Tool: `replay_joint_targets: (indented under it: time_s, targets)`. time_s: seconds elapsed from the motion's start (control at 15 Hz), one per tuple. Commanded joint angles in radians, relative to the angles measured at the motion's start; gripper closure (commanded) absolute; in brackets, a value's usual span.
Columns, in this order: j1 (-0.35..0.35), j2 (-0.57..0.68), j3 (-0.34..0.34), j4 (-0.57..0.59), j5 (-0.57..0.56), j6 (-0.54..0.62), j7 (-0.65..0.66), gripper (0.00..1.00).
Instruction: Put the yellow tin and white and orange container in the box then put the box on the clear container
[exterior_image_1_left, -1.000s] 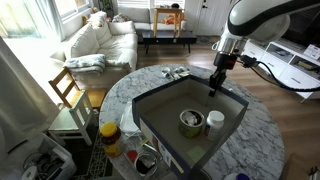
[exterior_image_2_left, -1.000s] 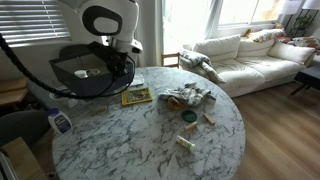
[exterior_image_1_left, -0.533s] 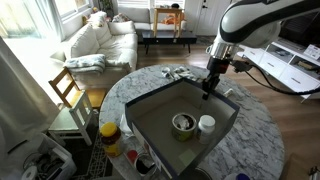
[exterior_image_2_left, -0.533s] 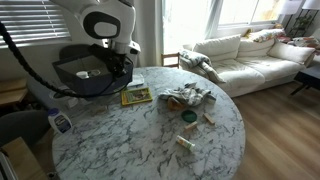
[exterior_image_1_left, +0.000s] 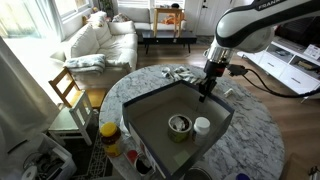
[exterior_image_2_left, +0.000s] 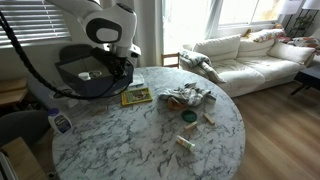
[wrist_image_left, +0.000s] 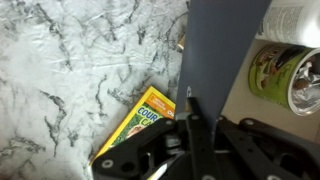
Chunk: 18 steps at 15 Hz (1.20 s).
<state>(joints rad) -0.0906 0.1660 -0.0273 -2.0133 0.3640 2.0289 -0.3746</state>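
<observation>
In an exterior view we count one box (exterior_image_1_left: 150, 112), open side up over the counter (exterior_image_1_left: 258, 132). It holds one upright yellow tin (exterior_image_1_left: 179, 125) beside one white and orange container (exterior_image_1_left: 202, 125). In the wrist view the claw (wrist_image_left: 190, 102) is clamped on the box's wall, which runs top to bottom.

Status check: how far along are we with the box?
Done: yellow tin and white tub sit in the box. In hand: gripper pinches the box's wall, box seemingly off the table. Left: setting it on the clear container, which I can't pick out.
</observation>
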Motion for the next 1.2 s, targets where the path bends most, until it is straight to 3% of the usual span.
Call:
replay_joint_targets:
  time_s: [0.0,1.13]
  targets:
    - [0.0,-0.001,0.01,0.011,0.031,0.002,0.017,0.99]
    - [0.023,0.0,0.038,0.006,0.018,0.01,0.027,0.99]
